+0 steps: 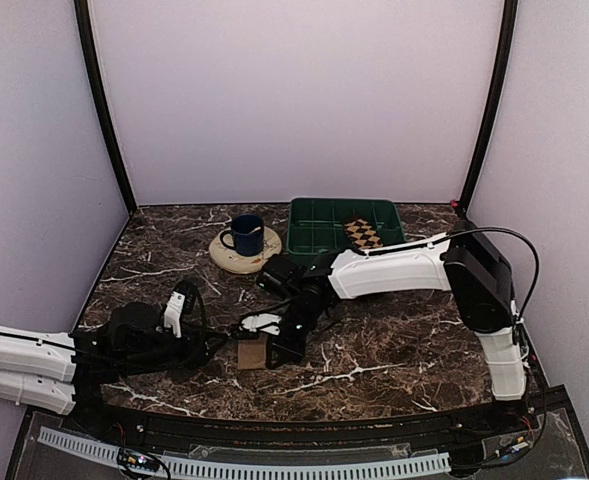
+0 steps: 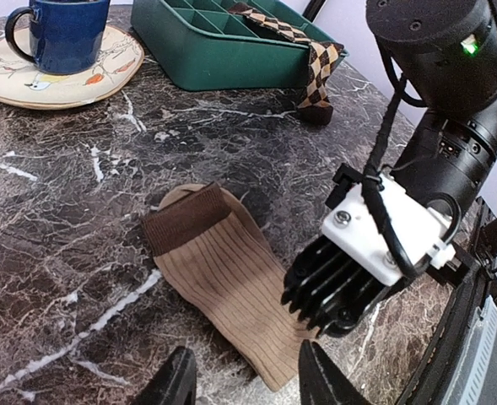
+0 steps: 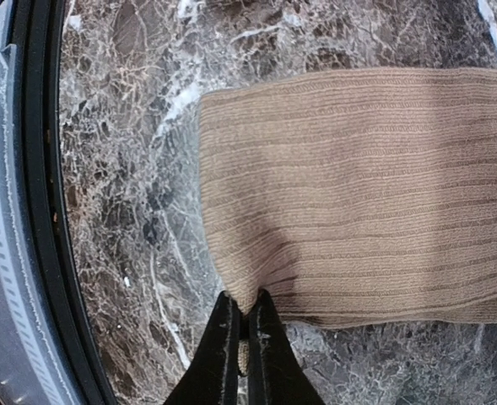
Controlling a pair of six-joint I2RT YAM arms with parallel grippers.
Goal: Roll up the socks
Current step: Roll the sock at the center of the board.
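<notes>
The tan sock (image 2: pixel 223 274) lies flat on the marble table, its dark brown cuff (image 2: pixel 185 218) toward the far left. It also shows in the top view (image 1: pixel 252 352) and the right wrist view (image 3: pixel 366 194). My right gripper (image 3: pixel 241 302) is shut, pinching the sock's edge near its toe end; the left wrist view shows it (image 2: pixel 331 295) pressed down on that edge. My left gripper (image 2: pixel 248 384) is open and empty, raised above the sock's near end, its fingers either side of it. The argyle sock (image 2: pixel 316 67) hangs over the rim of the green tray (image 1: pixel 314 240).
A blue mug (image 1: pixel 245 234) stands on a round plate (image 1: pixel 236 260) left of the green tray, behind the work spot. The table's front edge and black rail (image 3: pixel 37 211) run close to the sock's toe end. The right arm (image 1: pixel 394 268) spans the middle.
</notes>
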